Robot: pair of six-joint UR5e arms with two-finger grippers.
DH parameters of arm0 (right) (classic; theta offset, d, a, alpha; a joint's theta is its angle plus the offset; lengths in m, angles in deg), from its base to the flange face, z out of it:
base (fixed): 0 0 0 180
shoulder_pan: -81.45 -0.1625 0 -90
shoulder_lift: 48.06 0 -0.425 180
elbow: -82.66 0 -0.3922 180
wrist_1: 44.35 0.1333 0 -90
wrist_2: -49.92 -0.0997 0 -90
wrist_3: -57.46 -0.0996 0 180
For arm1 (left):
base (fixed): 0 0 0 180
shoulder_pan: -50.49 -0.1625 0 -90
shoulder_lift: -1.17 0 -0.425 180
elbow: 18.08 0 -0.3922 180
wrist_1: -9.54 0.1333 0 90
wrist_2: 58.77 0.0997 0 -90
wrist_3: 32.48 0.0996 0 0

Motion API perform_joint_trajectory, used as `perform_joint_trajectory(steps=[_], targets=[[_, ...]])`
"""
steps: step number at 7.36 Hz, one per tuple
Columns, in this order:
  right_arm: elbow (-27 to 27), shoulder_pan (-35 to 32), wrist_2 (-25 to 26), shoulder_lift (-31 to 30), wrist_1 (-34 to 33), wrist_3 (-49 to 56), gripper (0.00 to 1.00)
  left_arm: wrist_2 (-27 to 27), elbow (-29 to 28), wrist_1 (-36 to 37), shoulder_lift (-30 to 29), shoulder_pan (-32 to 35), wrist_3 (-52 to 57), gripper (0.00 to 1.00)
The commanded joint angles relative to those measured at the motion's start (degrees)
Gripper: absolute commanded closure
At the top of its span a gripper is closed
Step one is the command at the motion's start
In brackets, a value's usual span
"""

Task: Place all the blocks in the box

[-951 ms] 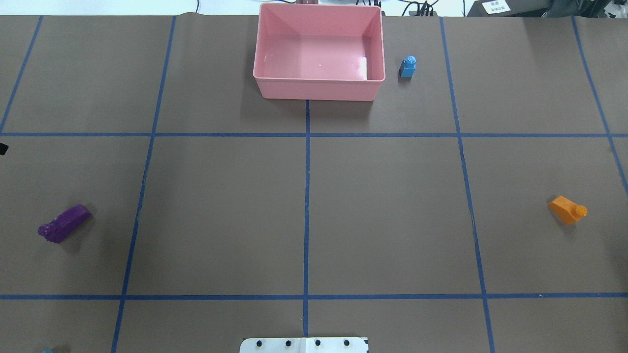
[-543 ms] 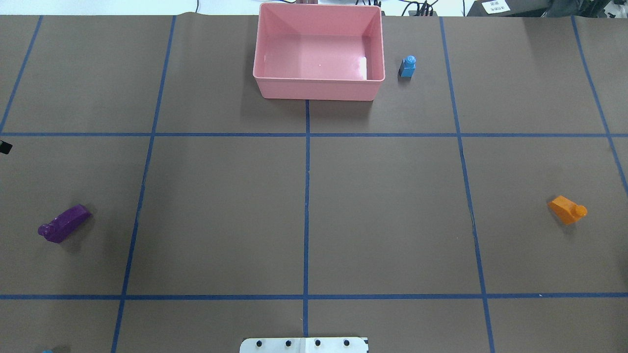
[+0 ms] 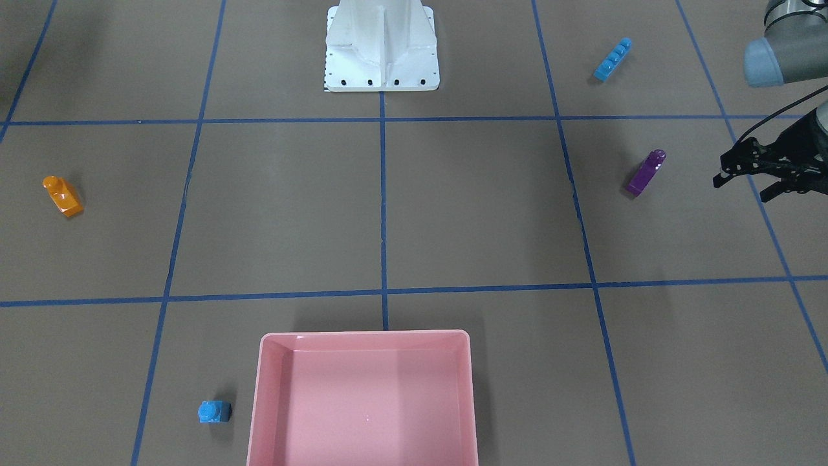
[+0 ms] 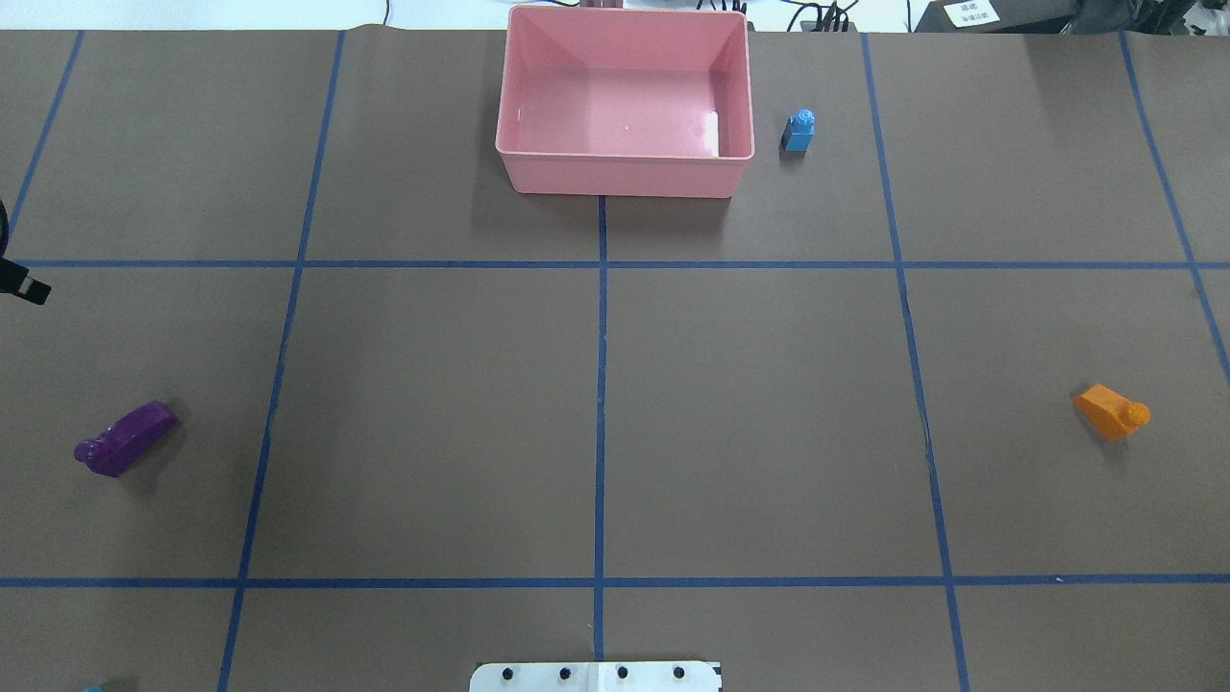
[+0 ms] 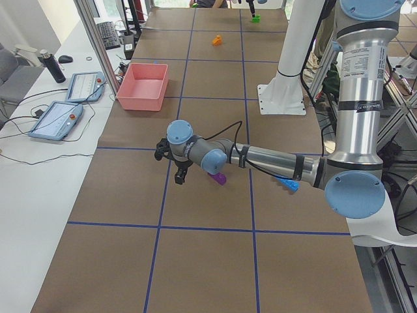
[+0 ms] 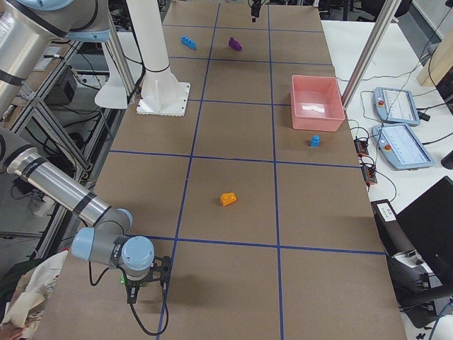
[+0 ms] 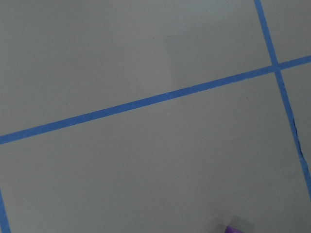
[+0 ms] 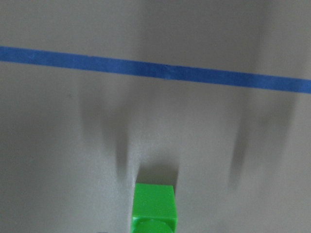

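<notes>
The pink box (image 4: 623, 175) stands empty at the table's far middle. The small light-blue block (image 4: 799, 130) stands just right of it. The purple block (image 4: 125, 438) lies at the left, the orange block (image 4: 1110, 411) at the right. The long light-blue block (image 3: 612, 59) lies near the robot's left side. The green block (image 8: 153, 206) shows in the right wrist view, close below that camera. My left gripper (image 3: 742, 188) is open and empty, hovering outward of the purple block. My right gripper (image 6: 145, 287) shows only in the side views, and it is open.
The white robot base (image 3: 381, 52) stands at the near middle edge. Blue tape lines divide the brown table into squares. Two tablets (image 5: 55, 120) and cables lie on the white bench beyond the box's side.
My left gripper's tip has come further in from the left edge of the overhead view, moving right. The blocks and the box have not moved.
</notes>
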Motion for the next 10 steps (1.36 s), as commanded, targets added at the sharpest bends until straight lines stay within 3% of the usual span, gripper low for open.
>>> perform_joint_trajectory(steps=[1, 3, 4, 5, 7, 8, 9, 10], targets=[[2.2, 0.0, -4.7, 0.0, 0.9, -0.2, 0.05, 0.1, 0.8, 0.0, 0.0, -0.3, -0.4, 0.0], [3.6, 0.0, -5.7, 0.0, 1.0, -0.2, 0.09, 0.1, 1.4, 0.0, 0.1, -0.3, -0.4, 0.0], [4.3, 0.0, -6.4, 0.3, 0.9, -0.5, 0.46, 0.0, 1.5, 0.0, 0.2, -0.6, -0.5, 0.0], [4.6, 0.0, -7.1, 0.5, 1.1, -2.1, 0.99, -0.6, 3.4, 0.1, 0.7, -2.7, -2.0, 0.0], [4.1, 0.0, -7.3, 1.4, 1.2, -2.3, 1.0, -0.2, 7.4, 0.0, 0.7, -10.8, -4.9, 0.0], [1.0, -0.1, -8.5, 1.5, 1.4, -4.4, 1.0, 0.1, 11.3, -0.1, 4.5, -11.3, -4.8, 0.0], [-6.3, -0.1, -8.4, 1.7, 1.2, -12.0, 1.0, 3.0, 13.6, -0.2, 6.0, -11.4, -4.1, 0.01], [-10.3, -0.1, -8.6, 4.6, 0.8, -19.7, 1.0, 6.4, 14.2, -0.1, 5.8, -13.2, -2.3, 0.01]])
